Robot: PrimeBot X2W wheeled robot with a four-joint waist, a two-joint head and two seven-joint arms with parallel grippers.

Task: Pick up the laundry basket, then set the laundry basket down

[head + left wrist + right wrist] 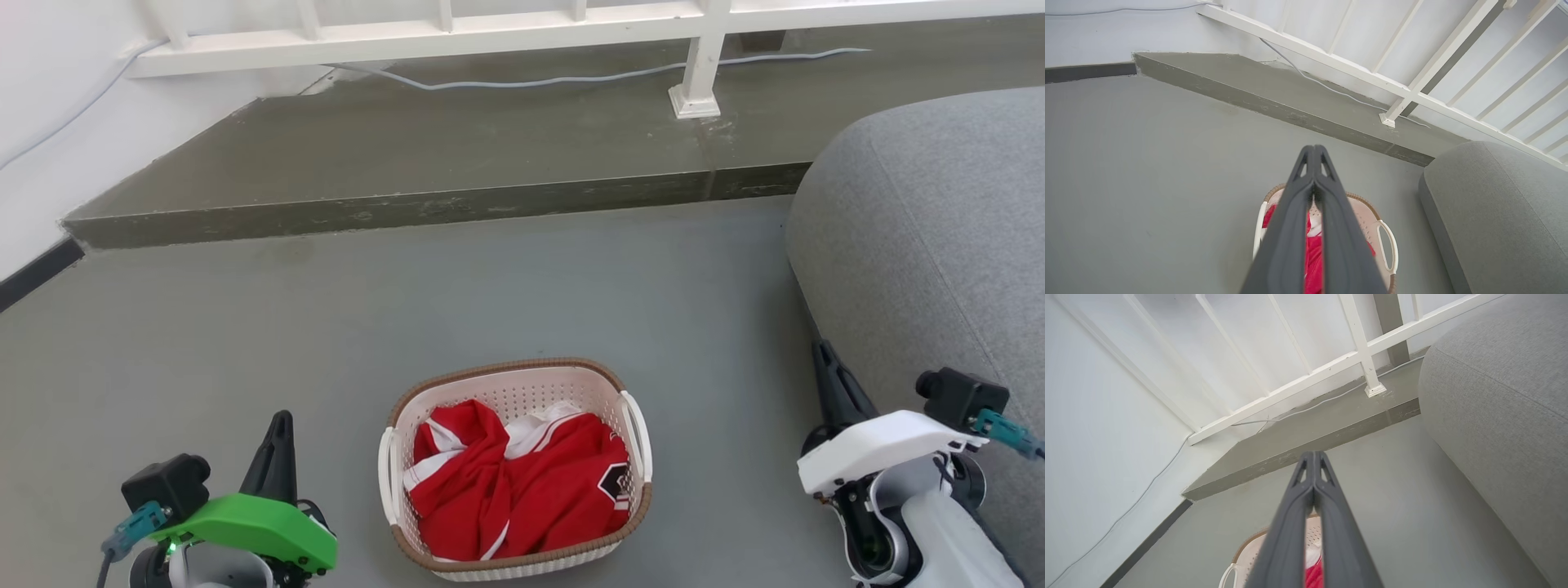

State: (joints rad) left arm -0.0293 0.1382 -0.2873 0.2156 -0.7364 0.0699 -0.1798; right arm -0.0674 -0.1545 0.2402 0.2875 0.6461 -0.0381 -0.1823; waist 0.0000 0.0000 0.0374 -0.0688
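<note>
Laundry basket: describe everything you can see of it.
The laundry basket is cream-white perforated plastic, rounded-rectangular, with a brown woven-look rim band and a white handle on each side. It sits upright on the grey floor, holding a crumpled red and white garment. The left gripper and right gripper flank it, both shut and apart from it.

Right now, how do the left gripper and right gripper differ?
The left gripper has a green wrist cover; the right gripper has a white one. The left gripper stands left of the laundry basket; the right gripper stands right of it, beside the grey cushion. Both are shut, empty and clear of the basket.
</note>
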